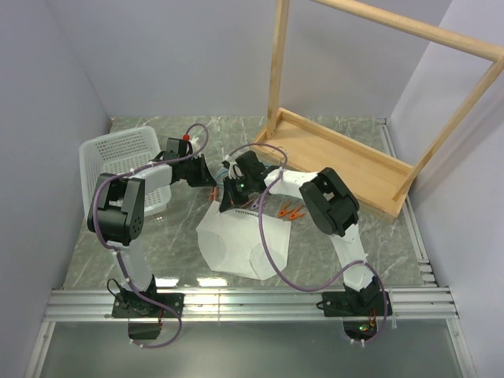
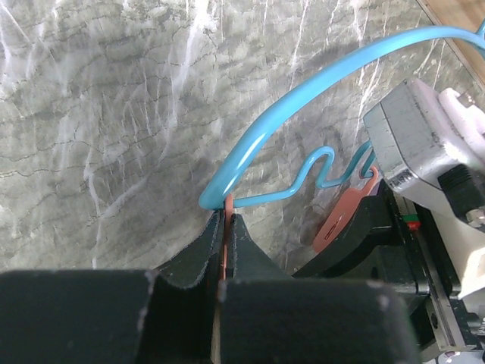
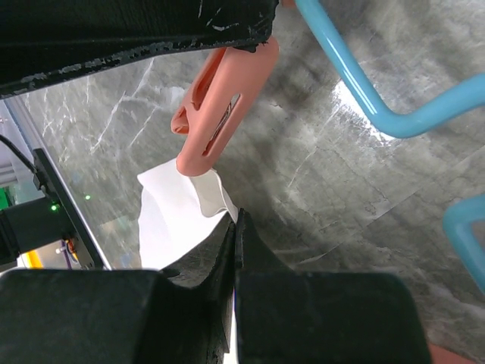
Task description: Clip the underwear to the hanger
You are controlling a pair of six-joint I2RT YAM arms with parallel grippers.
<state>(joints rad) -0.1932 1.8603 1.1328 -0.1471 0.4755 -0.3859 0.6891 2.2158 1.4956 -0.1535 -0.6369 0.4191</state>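
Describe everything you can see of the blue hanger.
The hanger is a thin teal-blue rod, glossy like plastic, bent into an arch with a wavy kink in its lower bar. Flat orange-red clips hang from it. The left gripper is shut on the end clip at the arch's corner, and a second clip sits further along. In the right wrist view, a clip touches the white underwear at its tip. No hook is visible.
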